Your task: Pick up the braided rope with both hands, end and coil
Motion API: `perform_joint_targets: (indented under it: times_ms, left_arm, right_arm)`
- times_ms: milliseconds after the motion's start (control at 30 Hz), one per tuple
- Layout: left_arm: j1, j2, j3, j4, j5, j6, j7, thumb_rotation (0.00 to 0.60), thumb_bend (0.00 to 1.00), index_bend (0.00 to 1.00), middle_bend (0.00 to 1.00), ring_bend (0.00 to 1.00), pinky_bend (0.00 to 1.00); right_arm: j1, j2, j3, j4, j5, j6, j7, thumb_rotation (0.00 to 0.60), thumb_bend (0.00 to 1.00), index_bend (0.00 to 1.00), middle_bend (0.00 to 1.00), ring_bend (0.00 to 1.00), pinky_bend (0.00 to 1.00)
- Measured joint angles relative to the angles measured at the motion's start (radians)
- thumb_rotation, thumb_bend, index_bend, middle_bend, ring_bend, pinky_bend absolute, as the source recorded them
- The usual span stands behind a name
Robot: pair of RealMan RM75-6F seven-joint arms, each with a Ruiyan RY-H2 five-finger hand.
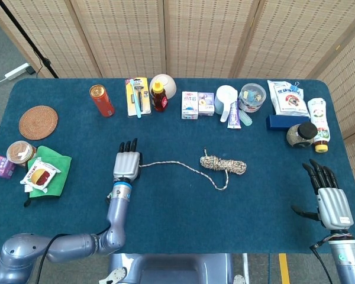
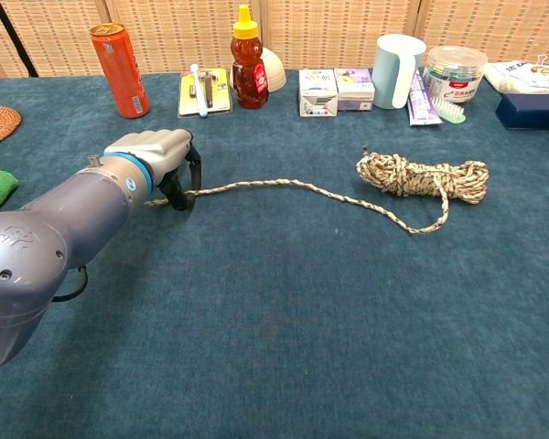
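The braided rope lies on the blue table, its coil at the centre and a single strand running left from it. My left hand sits over the strand's free end. In the chest view its fingers curl down and the thumb pinches the rope against them, with a short tail sticking out to the left. My right hand rests open near the table's front right edge, far from the coil and out of the chest view.
Along the back stand an orange can, a razor pack, a honey bottle, small boxes, a white cup and a tub. A green cloth with snacks lies left of my left hand.
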Motion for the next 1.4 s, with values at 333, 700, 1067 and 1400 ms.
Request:
perform_joint_targets:
  times_ms: [333, 700, 1067, 1400]
  left_arm:
    - [0.002, 0.005, 0.004, -0.014, 0.01, 0.009, 0.002, 0.6, 0.44, 0.56, 0.0, 0.0, 0.0]
    - [0.006, 0.02, 0.006, -0.038, 0.026, 0.019, -0.001, 0.6, 0.44, 0.57, 0.0, 0.0, 0.0]
    - [0.03, 0.115, 0.008, -0.175, 0.085, 0.055, -0.018, 0.6, 0.44, 0.57, 0.0, 0.0, 0.0]
    - [0.04, 0.242, -0.007, -0.354, 0.128, 0.095, -0.007, 0.6, 0.44, 0.57, 0.0, 0.0, 0.0]
  right_arm:
    - [0.0, 0.001, -0.001, 0.0, -0.002, 0.0, 0.003, 0.6, 0.0, 0.0, 0.0, 0.0, 0.0]
    - [0.001, 0.001, -0.002, 0.0, -0.003, -0.001, 0.001, 0.6, 0.0, 0.0, 0.0, 0.0, 0.0]
    - [0.01, -0.009, -0.002, 0.003, 0.003, -0.02, -0.007, 0.6, 0.0, 0.0, 0.0, 0.0, 0.0]
    - [0.108, -0.001, 0.033, -0.008, 0.01, -0.142, -0.042, 0.6, 0.0, 0.0, 0.0, 0.0, 0.0]
